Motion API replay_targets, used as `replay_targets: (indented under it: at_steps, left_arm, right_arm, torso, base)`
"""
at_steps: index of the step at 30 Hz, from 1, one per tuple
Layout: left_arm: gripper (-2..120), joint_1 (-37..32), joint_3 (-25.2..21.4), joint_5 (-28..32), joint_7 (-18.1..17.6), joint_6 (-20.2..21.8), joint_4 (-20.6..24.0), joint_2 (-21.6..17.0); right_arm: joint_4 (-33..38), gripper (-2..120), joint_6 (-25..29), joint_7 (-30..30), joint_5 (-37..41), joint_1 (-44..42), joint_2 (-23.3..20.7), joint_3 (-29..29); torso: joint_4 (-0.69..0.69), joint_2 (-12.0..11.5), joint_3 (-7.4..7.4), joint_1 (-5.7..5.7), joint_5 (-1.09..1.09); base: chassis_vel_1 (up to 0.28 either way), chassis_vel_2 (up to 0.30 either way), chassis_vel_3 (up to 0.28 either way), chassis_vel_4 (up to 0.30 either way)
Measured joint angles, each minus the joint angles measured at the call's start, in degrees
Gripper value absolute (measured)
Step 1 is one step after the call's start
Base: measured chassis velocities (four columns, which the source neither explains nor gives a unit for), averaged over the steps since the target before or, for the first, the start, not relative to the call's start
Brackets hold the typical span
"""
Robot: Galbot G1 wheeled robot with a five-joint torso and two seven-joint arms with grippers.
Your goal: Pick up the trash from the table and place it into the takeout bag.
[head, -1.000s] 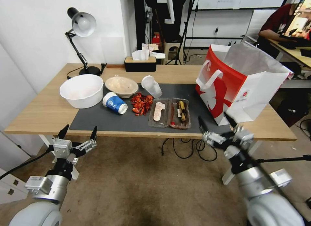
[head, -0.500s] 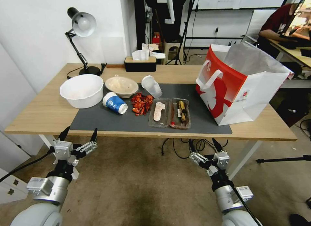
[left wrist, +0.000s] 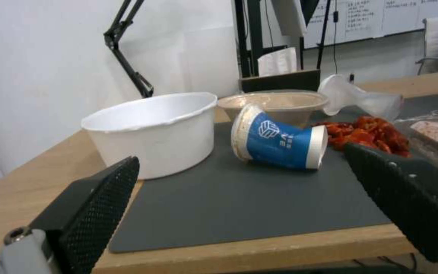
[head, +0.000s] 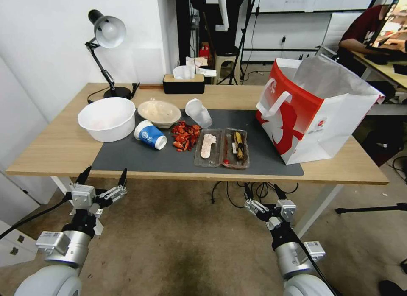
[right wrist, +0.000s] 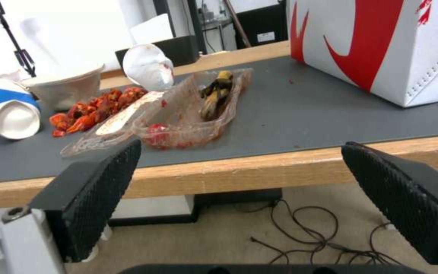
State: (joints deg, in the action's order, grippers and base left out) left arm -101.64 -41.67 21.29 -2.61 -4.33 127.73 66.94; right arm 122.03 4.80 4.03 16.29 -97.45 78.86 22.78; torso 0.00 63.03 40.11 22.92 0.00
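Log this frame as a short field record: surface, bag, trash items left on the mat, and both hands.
surface: table with grey mat
takeout bag: upright, open, at the robot's right end
trash on mat: blue-and-white paper cup on its side; red scraps; clear plastic cup tipped; beige bowl; two clear trays
left hand: open, in front of the table's near edge
right hand: open, in front of the edge

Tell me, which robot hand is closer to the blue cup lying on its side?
The left. The left gripper is held open just short of the table edge, above table height, in front of the blue cup. The right gripper is held open farther along, toward the takeout bag.
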Motion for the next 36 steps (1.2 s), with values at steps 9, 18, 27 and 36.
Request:
replay_targets:
  at_steps: [9,18,27,36]
  left_arm:
    - [100,0.1,0.0,0.1,0.0,0.0,-0.1,0.0]
    - [100,0.4,-0.2,0.1,0.0,0.0,-0.3,0.0]
    - [100,0.7,0.0,0.1,0.0,0.2,-0.3,0.0]
    - [100,0.7,0.1,0.1,0.0,0.2,-0.4,0.1]
  right_arm:
    - [-0.1,100,0.0,0.1,-0.1,-0.2,0.2,-0.7]
    - [-0.2,100,0.2,0.0,-0.2,0.0,-0.1,-0.6]
    - [0.1,100,0.4,-0.5,-0.2,0.3,-0.7,-0.1]
    - [-0.4,100,0.5,-0.6,-0.2,0.1,-1.0,0.5]
  torso:
    - [0.00,0.0,0.00,0.00,0.00]
    - [0.00,0.0,0.00,0.00,0.00]
    - [0.00,0.0,0.00,0.00,0.00]
    - [0.00,0.0,0.00,0.00,0.00]
  base:
    - [0.000,0.000,0.000,0.000]
    - [0.000,0.000,0.000,0.000]
    - [0.000,0.000,0.000,0.000]
    - [0.000,0.000,0.000,0.000]
